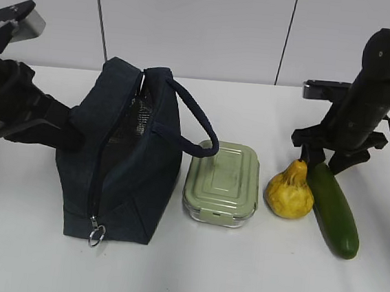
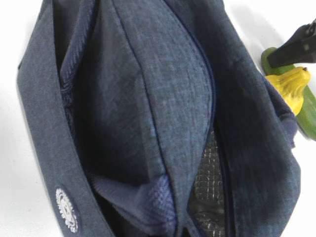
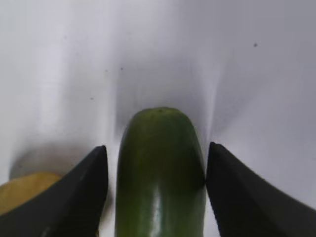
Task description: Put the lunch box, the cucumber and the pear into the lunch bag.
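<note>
The navy lunch bag point(image 1: 121, 163) stands at the left, its top zipper open with silver foil lining point(image 2: 207, 182) showing. My left gripper point(image 1: 69, 128) is against the bag's upper left edge. Its fingers are hidden in the left wrist view. The sage-green lunch box point(image 1: 222, 183) lies right of the bag. The yellow pear point(image 1: 291, 191) and the dark green cucumber point(image 1: 334, 209) lie side by side further right. My right gripper point(image 3: 157, 147) is open, down at the table, its jaws either side of the cucumber's point(image 3: 160, 187) far end. The right jaw touches it.
The bag's loop handle point(image 1: 197, 122) hangs over toward the lunch box. The zipper's ring pull point(image 1: 96, 233) hangs at the bag's front. The pear point(image 3: 24, 190) sits just outside my right gripper's left finger point(image 3: 74, 192). White wall panels stand behind the table.
</note>
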You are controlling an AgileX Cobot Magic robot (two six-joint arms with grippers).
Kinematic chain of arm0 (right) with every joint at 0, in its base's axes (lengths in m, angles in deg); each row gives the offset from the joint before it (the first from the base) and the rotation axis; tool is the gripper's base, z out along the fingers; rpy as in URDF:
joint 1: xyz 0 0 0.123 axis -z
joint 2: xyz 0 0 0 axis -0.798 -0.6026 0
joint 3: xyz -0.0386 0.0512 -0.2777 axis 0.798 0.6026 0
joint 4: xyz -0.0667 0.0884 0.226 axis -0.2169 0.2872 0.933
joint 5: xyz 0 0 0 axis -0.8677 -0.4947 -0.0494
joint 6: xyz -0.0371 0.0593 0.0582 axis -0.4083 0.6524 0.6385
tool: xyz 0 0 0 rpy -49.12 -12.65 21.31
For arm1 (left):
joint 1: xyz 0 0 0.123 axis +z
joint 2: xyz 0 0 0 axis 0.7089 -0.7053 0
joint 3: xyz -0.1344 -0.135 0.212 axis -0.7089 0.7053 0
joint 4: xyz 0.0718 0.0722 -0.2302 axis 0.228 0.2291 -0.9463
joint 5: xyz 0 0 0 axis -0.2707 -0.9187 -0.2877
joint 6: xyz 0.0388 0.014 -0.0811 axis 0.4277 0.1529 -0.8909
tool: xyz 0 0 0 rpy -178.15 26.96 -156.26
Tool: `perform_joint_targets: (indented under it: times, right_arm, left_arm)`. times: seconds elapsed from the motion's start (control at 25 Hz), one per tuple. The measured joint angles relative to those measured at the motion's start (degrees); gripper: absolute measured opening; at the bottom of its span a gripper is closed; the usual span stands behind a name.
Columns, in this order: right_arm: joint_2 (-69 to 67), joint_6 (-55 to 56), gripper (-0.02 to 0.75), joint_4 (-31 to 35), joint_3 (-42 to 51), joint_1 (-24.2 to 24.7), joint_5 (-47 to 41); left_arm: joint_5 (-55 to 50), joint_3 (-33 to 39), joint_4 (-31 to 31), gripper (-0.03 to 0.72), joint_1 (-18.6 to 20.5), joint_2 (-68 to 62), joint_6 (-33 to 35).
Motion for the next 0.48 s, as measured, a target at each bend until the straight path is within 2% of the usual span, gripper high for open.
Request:
perform_joint_targets:
  times: [0.12, 0.28, 0.48]
  right_arm:
    - [-1.4, 0.0, 0.480, -1.2, -0.1, 0.0, -0.9]
    - [-1.5, 0.6, 0.407, -3.4, -0.6, 0.0, -2.1]
    - [-1.0, 3.5, 0.401, -6.3, -5.7, 0.0, -6.0]
  left_arm:
    - [0.0, 0.0, 0.0, -0.016, 0.0, 0.0, 0.0]
    - [0.0, 0.0, 0.0, -0.016, 0.0, 0.0, 0.0]
    - [0.0, 0.0, 0.0, -0.016, 0.0, 0.0, 0.0]
